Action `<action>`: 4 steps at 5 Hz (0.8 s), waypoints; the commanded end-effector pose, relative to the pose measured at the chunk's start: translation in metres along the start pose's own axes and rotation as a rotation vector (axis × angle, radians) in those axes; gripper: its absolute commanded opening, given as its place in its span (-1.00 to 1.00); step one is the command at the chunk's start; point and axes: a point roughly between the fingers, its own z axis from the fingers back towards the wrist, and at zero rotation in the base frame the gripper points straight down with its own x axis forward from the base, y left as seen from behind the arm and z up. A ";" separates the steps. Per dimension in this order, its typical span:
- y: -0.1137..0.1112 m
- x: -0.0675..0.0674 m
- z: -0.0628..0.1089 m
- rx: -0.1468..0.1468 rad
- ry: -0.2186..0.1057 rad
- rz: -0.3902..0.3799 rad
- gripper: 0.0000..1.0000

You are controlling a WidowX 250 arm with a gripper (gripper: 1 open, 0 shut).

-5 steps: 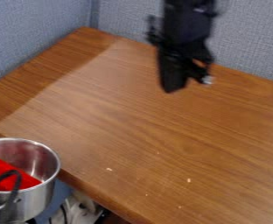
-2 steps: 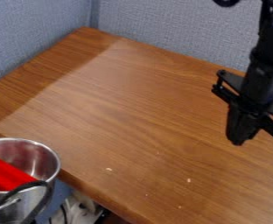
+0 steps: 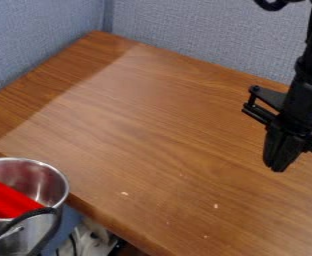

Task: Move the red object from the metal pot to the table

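Note:
The metal pot (image 3: 25, 200) stands at the table's front left corner, partly cut off by the frame edge. Inside it lies the red object (image 3: 7, 198), with a dark handle-like piece across it. My black gripper (image 3: 279, 160) hangs over the right side of the table (image 3: 145, 120), far from the pot, pointing down. Its fingers look shut with nothing between them.
A grey-blue wall runs behind the table on the left and at the back. The table's front edge drops off diagonally at the lower left. A few pale specks dot the wood near the front edge.
My gripper has swung from above the back middle of the table to the right side and come lower. The pot and red object have not moved.

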 end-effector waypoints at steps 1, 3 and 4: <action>0.015 -0.001 0.020 -0.021 -0.045 -0.004 -1.00; 0.104 -0.004 0.016 0.027 -0.006 -0.069 -1.00; 0.153 -0.005 0.017 0.050 -0.014 -0.227 1.00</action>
